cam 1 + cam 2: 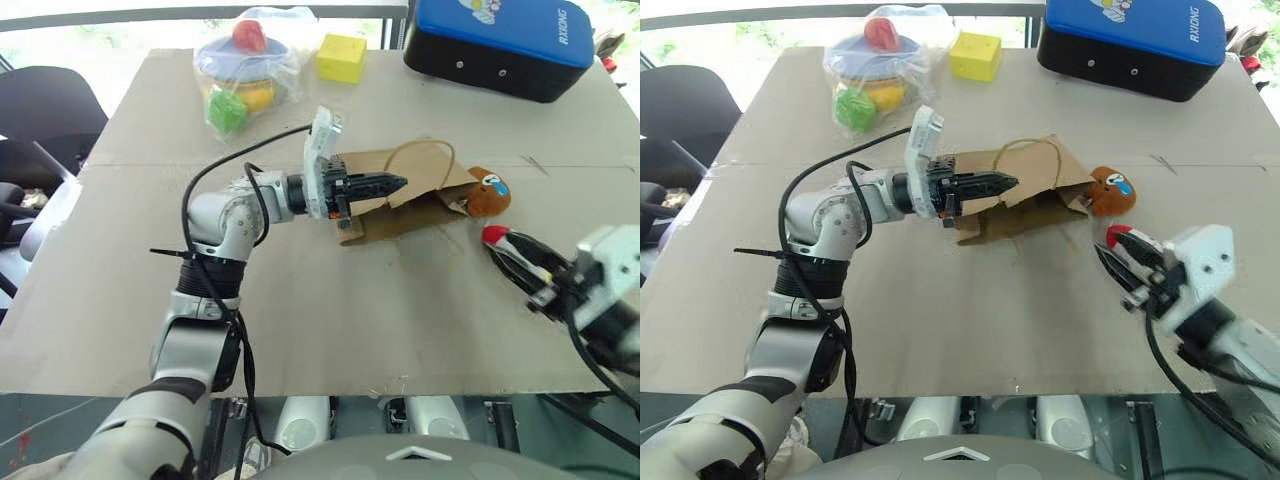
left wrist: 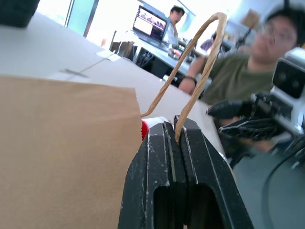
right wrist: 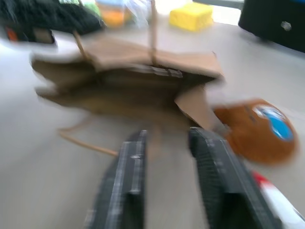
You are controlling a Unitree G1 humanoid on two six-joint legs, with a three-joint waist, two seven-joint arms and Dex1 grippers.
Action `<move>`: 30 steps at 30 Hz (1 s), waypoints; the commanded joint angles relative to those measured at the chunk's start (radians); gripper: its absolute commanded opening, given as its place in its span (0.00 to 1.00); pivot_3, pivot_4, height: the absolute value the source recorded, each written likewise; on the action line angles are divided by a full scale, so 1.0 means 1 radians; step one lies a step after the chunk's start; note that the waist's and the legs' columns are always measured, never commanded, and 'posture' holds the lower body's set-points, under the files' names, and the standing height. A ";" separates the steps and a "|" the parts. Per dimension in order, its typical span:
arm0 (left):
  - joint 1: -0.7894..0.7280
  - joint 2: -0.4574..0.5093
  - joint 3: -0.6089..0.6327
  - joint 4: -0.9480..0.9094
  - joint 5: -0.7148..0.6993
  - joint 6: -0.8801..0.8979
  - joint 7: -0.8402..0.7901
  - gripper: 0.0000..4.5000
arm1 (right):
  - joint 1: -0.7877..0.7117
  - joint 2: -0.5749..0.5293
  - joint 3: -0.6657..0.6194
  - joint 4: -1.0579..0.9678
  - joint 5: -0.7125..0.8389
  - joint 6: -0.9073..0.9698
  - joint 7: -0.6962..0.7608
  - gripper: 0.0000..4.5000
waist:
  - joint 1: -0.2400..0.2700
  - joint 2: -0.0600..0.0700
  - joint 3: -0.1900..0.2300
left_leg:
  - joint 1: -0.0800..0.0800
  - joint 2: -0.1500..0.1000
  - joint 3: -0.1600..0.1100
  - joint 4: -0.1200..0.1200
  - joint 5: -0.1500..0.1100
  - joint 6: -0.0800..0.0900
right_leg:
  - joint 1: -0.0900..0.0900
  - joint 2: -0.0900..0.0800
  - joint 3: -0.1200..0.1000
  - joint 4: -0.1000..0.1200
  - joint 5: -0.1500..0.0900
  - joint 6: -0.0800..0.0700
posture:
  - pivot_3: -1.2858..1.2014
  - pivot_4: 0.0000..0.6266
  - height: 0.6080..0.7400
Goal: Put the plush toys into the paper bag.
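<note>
Close to the near edge of the flat tan table, on the right side, sits the right claw; its two black fingers stand apart with nothing between them, so it is let go and holds no toy; just beside one finger lies the white oval plush toy with the red tip, on the table and not in the bag; a little farther off is the round brown plush bear head with the blue mark, touching the torn open mouth of the bag but outside it; the plain brown paper bag lies on its side in the middle of the table, mouth turned to the right; the left claw is squeezed tight on the bag's thin tan loop handle; far at the back stand a yellow foam cube, a bright stacking toy wrapped in clear plastic and a blue and black padded case; I think the step now is opening the bag's mouth with the right claw; to do it well, the right claw should go to the bag's mouth and open it, leaving the white toy on the table for now; the left claw should lift the handle so the mouth opens wide.
</note>
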 commanded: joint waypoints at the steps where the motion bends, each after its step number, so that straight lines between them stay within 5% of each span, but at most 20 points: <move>1: -0.008 -0.032 0.049 -0.085 -0.072 0.072 0.083 0.00 | -0.147 0.000 0.130 -0.006 0.034 0.102 -0.105 0.01 | 0.002 0.000 0.000 | 0.000 0.000 0.000 0.000 0.000 0.000 | 0.000 0.000 0.000 0.000 0.000 0.000 | 0.52 0.24 0.92; 13: 0.014 -0.137 0.163 -0.163 -0.225 0.192 0.305 0.00 | -0.457 0.081 0.538 0.399 -0.265 0.111 -0.103 0.01 | -0.003 0.000 0.000 | -0.001 -0.001 -0.001 0.000 0.000 0.000 | -0.001 -0.001 -0.001 -0.001 0.000 0.000 | 0.52 0.24 0.92; 30: 0.024 -0.168 0.319 -0.122 -0.410 0.205 0.464 0.00 | -0.506 0.235 0.724 0.969 -0.618 -0.292 0.147 0.01 | -0.004 0.000 0.000 | -0.001 0.000 0.000 -0.001 0.001 -0.001 | -0.001 -0.001 -0.001 -0.001 0.000 0.000 | 0.52 0.24 0.92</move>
